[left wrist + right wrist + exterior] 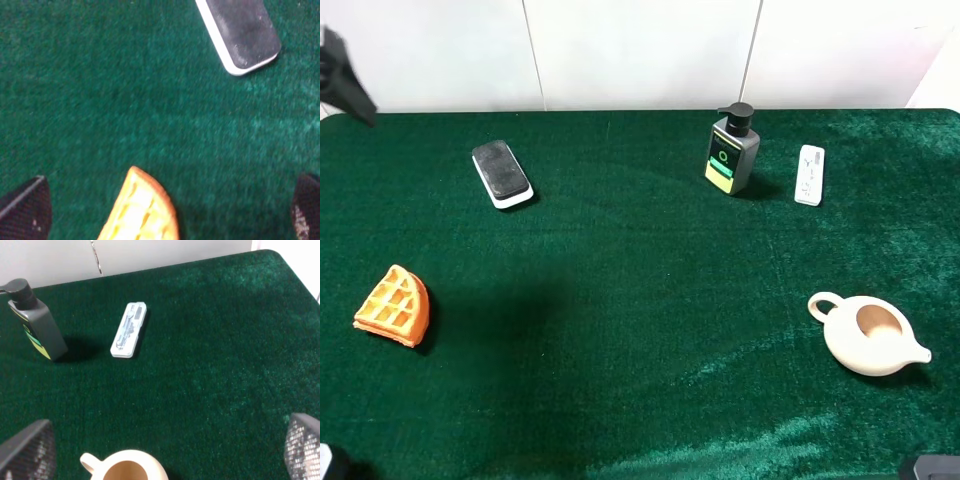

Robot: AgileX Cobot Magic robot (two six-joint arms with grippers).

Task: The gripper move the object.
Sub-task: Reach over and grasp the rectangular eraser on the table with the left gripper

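Left hand [166,212], fingers spread wide and gripping nothing, has the orange waffle wedge [135,215] lying ahead between its fingertips on the green bench [100,100]; the object [242,32], a black-topped block on a white base, lies flat well beyond the wedge, at the bench's far left. Right hand [164,447], equally wide open and holding nothing, faces the cream spouted pot [125,467], whose open mouth shows a tan interior. Farther out stands the dark pump bottle [37,322], upright and capped by its pump, with the white test strip [129,330] flat beside it, apart.
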